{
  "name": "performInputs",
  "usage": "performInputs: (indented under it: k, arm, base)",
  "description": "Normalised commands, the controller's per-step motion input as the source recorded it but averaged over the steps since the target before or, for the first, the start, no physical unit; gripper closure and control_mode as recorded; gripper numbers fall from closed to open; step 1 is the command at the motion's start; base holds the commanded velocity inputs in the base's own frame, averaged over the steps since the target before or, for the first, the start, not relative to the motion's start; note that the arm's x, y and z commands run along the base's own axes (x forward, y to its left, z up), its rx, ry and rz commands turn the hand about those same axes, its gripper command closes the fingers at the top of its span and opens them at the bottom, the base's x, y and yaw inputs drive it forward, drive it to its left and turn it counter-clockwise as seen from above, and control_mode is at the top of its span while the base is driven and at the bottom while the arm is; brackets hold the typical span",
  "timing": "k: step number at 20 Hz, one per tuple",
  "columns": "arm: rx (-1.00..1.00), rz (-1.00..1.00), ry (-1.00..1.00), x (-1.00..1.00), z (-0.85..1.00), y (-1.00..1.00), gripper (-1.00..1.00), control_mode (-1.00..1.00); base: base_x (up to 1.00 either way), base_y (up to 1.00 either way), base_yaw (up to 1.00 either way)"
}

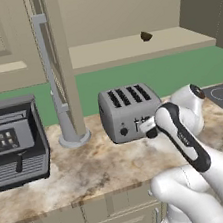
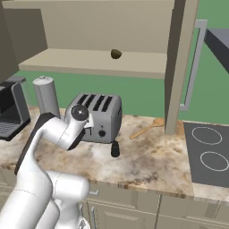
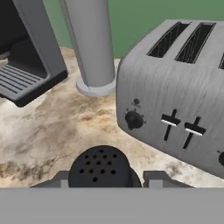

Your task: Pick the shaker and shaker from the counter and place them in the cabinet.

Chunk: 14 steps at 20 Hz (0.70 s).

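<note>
One black shaker [image 3: 99, 168] with a perforated top sits between my two finger tips [image 3: 162, 179], and my gripper [image 3: 109, 181] is shut on it. From the left base view, the gripper [image 1: 149, 129] is low in front of the toaster [image 1: 128, 111]. The second black shaker [image 2: 115, 149] stands upright on the counter in front of the toaster's right end. Above the counter, the beige cabinet is open, with its tan shelf [image 1: 124, 48] bare apart from a small brown lump [image 1: 146, 36]. Its door [image 2: 179, 67] swings out edge-on, showing the silver bar handle [image 2: 194, 67].
A grey cylinder [image 3: 87, 43] stands left of the toaster [image 3: 175, 87], with a black coffee machine [image 1: 12, 143] further left. A wooden spoon [image 2: 145, 129] lies right of the toaster. The stovetop [image 2: 210, 152] is at the right end of the counter.
</note>
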Motion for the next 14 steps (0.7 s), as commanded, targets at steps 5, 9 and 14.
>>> performInputs:
  k: [5,9,14]
  arm:
    - [0.05,0.00,-0.08,-0.33,1.00,0.00,1.00,-1.00]
    - [0.07,0.00,-0.16,-0.18,1.00,0.00,1.00,-1.00]
    - [0.04,0.00,-0.14,-0.12,1.00,0.06,1.00,-1.00]
  base:
    - [0.00,0.00,0.00]
    - [0.00,0.00,0.00]
    - [0.00,0.00,0.00]
